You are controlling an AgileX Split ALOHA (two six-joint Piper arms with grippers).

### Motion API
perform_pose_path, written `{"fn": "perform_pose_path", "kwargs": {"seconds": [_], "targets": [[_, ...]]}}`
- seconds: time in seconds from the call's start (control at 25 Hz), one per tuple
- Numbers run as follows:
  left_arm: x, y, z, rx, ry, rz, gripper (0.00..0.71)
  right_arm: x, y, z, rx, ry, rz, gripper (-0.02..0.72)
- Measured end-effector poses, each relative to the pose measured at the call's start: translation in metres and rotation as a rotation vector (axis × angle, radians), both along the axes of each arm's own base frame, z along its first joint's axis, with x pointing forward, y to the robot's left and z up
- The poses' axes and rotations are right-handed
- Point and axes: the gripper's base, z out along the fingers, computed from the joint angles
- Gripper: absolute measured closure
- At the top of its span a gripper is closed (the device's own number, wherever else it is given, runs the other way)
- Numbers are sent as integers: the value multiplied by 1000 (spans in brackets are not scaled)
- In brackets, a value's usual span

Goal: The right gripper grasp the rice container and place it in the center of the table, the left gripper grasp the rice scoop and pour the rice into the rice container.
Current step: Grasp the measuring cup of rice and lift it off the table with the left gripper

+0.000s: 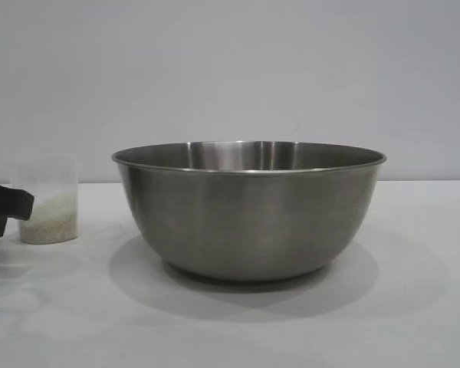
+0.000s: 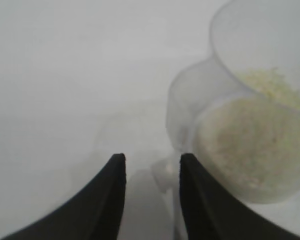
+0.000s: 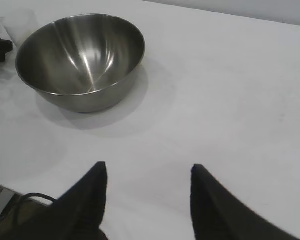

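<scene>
rice container (image 1: 249,211) mid-table (image 1: 414,307), rice scoop (image 1: 47,201) at its left

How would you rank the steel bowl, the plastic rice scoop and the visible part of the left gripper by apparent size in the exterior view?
1. rice container, by far the largest.
2. rice scoop.
3. left gripper, smallest; only its tip shows at the frame edge.

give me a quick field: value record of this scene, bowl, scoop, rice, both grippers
rice container: steel bowl upright on the table, centre of the exterior view, empty inside
rice scoop: clear cup standing left of the bowl, apart from it
rice: all in the scoop's lower part, none in the bowl
left gripper: open, beside the scoop, fingers not closed on it
right gripper: open, holding nothing, above bare cloth away from the bowl
task stage: bowl placed, scoop not yet grasped
</scene>
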Motion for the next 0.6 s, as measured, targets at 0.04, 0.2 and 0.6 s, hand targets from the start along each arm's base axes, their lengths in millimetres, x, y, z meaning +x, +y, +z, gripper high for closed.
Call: {"fn": "perform_pose_path", "kwargs": {"seconds": [0.04,0.2,0.6], "targets": [[1,-1,1,0,-5,-1,494,0,0,0,0,0,0,338],[8,-3,4,-5,-28,0,650,0,0,0,0,0,0,338],[25,-15,65,82,-240,-113,710,0,0,0,0,0,0,338]]}}
